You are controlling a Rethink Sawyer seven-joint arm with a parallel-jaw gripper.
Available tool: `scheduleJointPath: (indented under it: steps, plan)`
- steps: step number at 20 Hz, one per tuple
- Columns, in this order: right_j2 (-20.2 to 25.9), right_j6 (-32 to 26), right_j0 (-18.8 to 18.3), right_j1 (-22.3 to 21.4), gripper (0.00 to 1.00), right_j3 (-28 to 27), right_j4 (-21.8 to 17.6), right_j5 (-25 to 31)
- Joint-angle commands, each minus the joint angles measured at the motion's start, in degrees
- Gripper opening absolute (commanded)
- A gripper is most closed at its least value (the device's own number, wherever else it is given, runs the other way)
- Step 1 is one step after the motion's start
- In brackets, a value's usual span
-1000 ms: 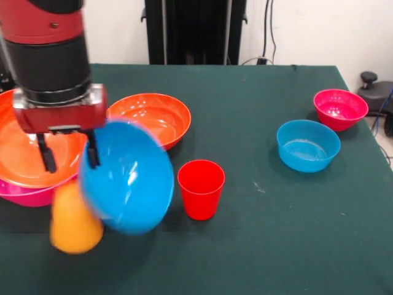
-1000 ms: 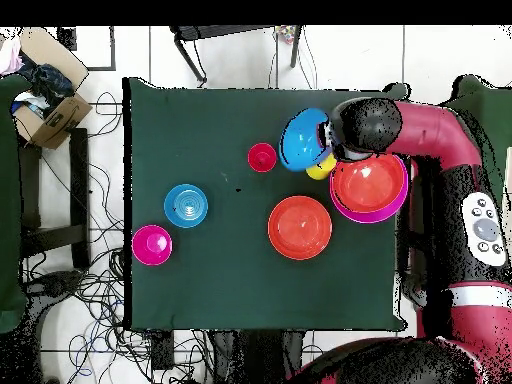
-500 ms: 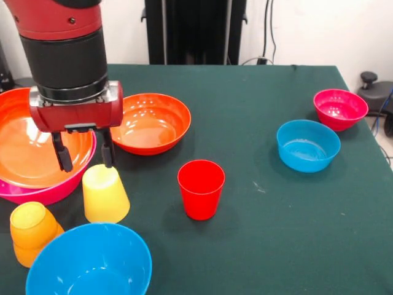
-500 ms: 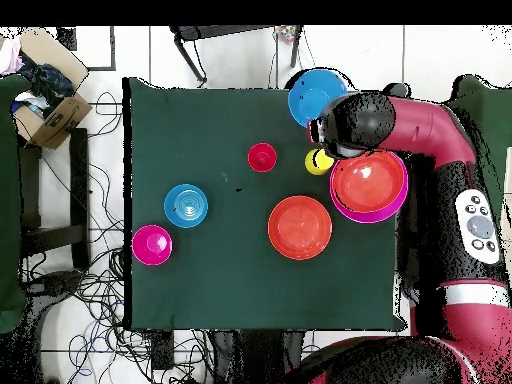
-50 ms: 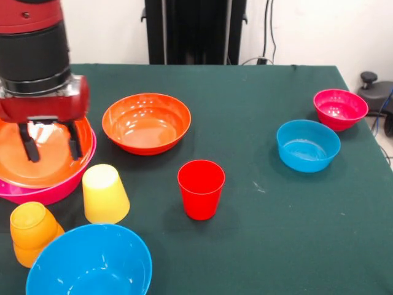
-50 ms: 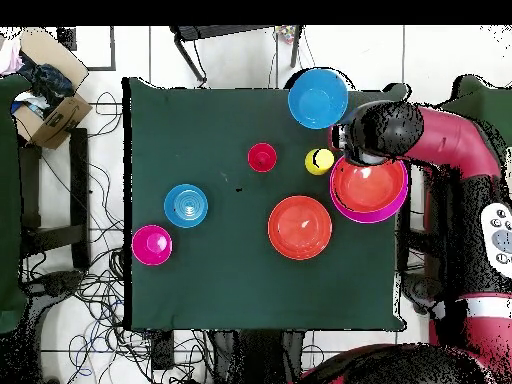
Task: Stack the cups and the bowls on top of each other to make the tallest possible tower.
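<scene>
While the pincer (image 5: 49, 141) hangs open over nested bowls (image 5: 37, 166), an inverted yellow cup (image 5: 105, 193) stands beside.

The red and black arm came down from above at the left of the front view, its wrist vertical. The gripper (image 5: 49, 141) pointed straight down, its two dark fingers (image 5: 27, 142) spread apart and holding nothing. Overhead, the arm's bulk hid the gripper.
</scene>
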Motion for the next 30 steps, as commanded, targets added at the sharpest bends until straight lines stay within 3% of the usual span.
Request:
scheduleJointPath:
  steps: [1, 3, 7, 10, 15, 18, 23, 30]
  plan:
    - [-3.2, -3.0, -1.2, -0.5, 1.0, 0.4, -1.8, 1.8]
    - [-3.9, -4.4, -1.6, 0.3, 1.0, -1.7, -4.1, 0.3]
    - [-4.0, -4.7, -4.4, 1.0, 1.0, -1.4, -3.5, -1.1]
    - [-2.4, -11.7, -6.3, 0.4, 1.0, -2.1, -4.4, 0.9]
    - [-0.6, -17.4, -7.6, -0.6, 1.0, -3.4, -6.0, 2.0]
    - [-1.2, -16.1, -6.9, -1.9, 1.0, -4.4, -7.9, 1.7]
    - [0.9, -17.6, -6.3, -2.2, 1.0, -7.3, -6.6, 6.8]
    - [1.8, -17.1, -4.5, -2.5, 1.0, -10.6, -6.0, 9.1]
